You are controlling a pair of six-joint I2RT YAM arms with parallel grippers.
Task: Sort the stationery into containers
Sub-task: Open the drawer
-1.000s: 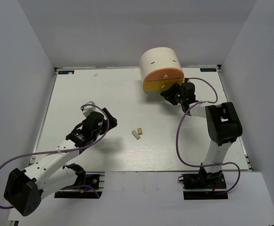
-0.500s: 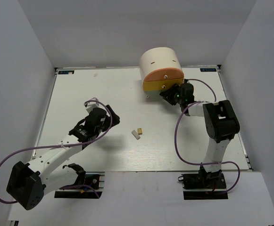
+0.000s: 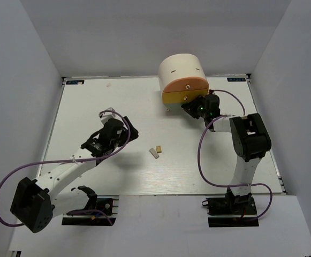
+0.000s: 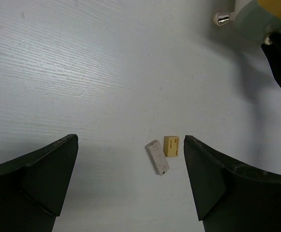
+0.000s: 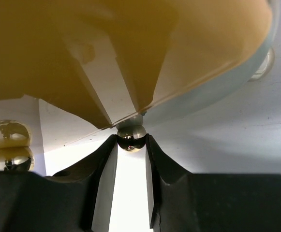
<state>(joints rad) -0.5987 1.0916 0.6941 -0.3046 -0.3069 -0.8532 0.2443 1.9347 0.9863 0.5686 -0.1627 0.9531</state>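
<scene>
The right end effector (image 5: 132,141) pinches the round knob (image 5: 132,137) of the pale green drawer (image 3: 174,98), low on the organizer (image 3: 181,67) front. Opening that drawer looks like the step in hand, and it calls for a straight pull outward. The left end effector (image 4: 130,141), spread wide, hangs over the white eraser (image 4: 157,157) and tan eraser (image 4: 171,146) on the desk (image 3: 118,101), well before the organizer.

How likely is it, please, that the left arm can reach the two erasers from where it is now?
Probably yes. The left gripper is open and points at the white eraser and tan eraser, which lie close together on bare table with nothing between them and its fingers.
</scene>
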